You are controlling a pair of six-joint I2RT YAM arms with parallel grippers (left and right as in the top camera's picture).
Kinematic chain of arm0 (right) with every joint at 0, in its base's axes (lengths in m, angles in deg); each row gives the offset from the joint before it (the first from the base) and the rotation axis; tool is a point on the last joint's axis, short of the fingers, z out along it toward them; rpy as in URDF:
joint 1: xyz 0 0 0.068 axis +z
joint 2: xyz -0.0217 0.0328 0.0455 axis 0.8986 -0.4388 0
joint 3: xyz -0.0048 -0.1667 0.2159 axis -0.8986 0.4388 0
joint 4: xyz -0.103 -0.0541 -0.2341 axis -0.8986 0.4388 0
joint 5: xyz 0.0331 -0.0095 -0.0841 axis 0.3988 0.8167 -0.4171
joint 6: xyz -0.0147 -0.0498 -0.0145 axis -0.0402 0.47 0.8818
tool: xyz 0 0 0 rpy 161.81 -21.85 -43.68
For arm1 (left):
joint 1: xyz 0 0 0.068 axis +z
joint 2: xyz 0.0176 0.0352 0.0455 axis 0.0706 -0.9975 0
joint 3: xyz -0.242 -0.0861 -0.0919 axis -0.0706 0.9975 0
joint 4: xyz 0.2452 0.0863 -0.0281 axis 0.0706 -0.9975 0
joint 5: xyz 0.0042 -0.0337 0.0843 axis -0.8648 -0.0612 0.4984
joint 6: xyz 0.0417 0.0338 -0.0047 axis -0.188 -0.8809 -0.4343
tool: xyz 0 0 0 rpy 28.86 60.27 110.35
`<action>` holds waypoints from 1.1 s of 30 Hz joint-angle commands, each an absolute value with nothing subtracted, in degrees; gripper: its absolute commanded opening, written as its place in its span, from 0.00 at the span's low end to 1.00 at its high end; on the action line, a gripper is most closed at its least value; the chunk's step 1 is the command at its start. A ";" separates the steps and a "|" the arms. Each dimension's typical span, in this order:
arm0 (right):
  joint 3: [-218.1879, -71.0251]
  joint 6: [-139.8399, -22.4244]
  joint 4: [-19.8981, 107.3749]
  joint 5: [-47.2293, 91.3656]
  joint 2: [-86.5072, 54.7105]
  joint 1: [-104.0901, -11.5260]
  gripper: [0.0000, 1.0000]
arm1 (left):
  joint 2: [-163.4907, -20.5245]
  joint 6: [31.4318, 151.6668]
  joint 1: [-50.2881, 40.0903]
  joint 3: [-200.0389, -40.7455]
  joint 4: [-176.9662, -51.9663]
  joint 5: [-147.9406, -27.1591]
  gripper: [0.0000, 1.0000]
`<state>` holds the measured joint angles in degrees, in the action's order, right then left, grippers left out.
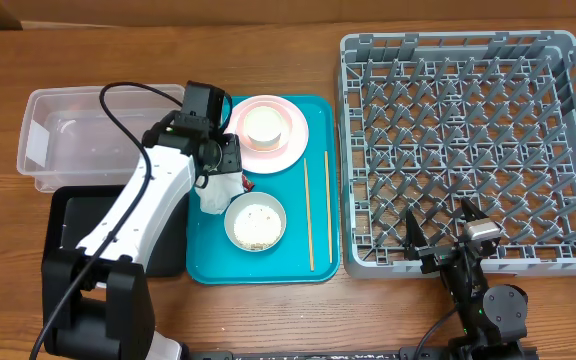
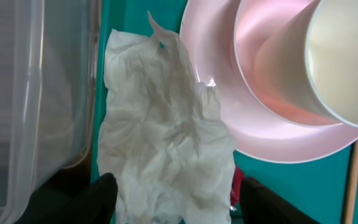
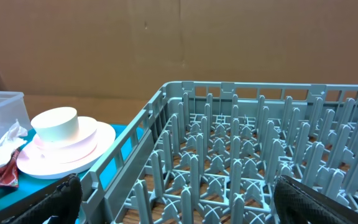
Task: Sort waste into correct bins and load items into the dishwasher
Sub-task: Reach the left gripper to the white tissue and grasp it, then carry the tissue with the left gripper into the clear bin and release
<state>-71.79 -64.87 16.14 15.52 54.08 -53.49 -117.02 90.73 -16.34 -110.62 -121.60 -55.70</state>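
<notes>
Only from the left wrist is the crumpled napkin [image 2: 166, 124] seen almost whole, on the teal tray [image 2: 328, 193] between the clear tub [image 2: 30, 93] and the pink plate [image 2: 222, 118], straddled by the parted fingers of the left hand [image 2: 176, 196]; overhead, it is mostly covered. The right hand [image 3: 179, 199] is held wide open at the dish rack [image 3: 260, 87].

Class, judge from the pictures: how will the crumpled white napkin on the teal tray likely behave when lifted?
The napkin looks thin and creased, so it will probably flop and compress rather than hold shape. It seems light for its bulk. The red wrapper beside it might get dragged along.
</notes>
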 commanded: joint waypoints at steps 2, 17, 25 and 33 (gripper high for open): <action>-71.18 -64.85 15.75 15.43 54.64 -53.86 1.00 | -117.77 89.18 -16.17 -107.10 -117.43 -54.13 0.65; -71.18 -64.85 15.73 15.43 54.64 -53.86 1.00 | -127.14 88.04 -16.19 -105.55 -111.85 -53.74 0.65; -71.18 -64.85 15.75 15.43 54.64 -53.86 1.00 | -125.94 88.06 -16.17 -107.32 -112.55 -53.76 0.15; -71.18 -64.85 15.73 15.43 54.64 -53.86 1.00 | -119.06 88.11 -16.19 -115.43 -121.49 -53.80 0.12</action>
<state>-71.79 -64.85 16.12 15.50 54.08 -53.49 -124.48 88.17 -16.34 -111.43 -119.44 -54.50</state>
